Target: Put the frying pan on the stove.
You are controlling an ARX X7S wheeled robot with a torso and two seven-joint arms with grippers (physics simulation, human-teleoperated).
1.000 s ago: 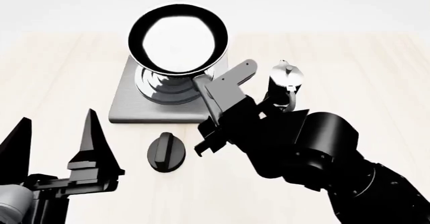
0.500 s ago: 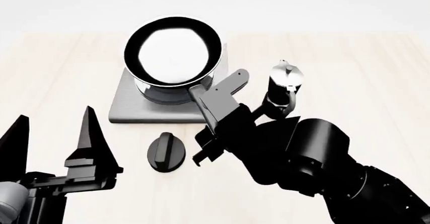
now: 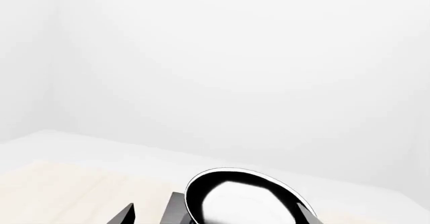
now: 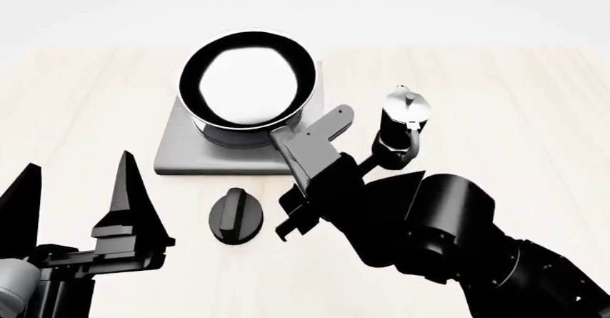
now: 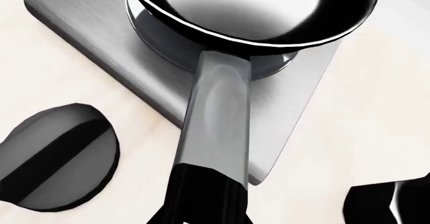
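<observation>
Right hand [image 4: 303, 146] clamps frying pan [image 4: 246, 82] over stove [image 4: 181, 146] (left hand [image 4: 81, 189] apart).

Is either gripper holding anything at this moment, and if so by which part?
The right gripper holds the frying pan by its long handle, over the stove. The left gripper is open, holding nothing.

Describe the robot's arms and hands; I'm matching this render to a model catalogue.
Both are glossy black. The left hand has two tall, pointed, wedge-shaped fingers on a blocky base with a grey cylinder beside it. The right hand is boxy and angular, on a thick arm with rounded joints. No cables or markings show.
</observation>
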